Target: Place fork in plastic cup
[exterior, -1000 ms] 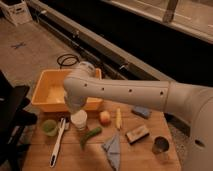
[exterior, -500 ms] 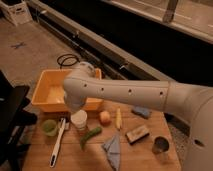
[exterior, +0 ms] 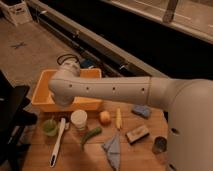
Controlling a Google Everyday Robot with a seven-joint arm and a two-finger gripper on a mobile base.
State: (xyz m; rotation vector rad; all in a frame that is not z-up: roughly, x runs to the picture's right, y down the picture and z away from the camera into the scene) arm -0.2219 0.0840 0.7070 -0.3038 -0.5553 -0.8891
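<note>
**Arm reaching over the yellow bin, end effector hidden**

The end effector itself is concealed behind the white arm [exterior: 110,90], somewhere over the yellow bin [exterior: 42,97] at centre left of the frame; its fingers are taken to be pressed together, and whether anything is pinched cannot be told. The fork cannot be made out anywhere in the view. Below the bin, on the wooden table [exterior: 145,155], a green plastic cup [exterior: 49,127] is seen at lower left, with a long white-handled brush [exterior: 57,142] just beside it. A white cup [exterior: 78,120] stands near a curved green vegetable [exterior: 91,135]. Further right lie a round pale fruit [exterior: 104,118], a yellow item [exterior: 118,119], a blue sponge [exterior: 141,111], a blue cloth [exterior: 113,149] and a small metal cup [exterior: 159,145].
</note>
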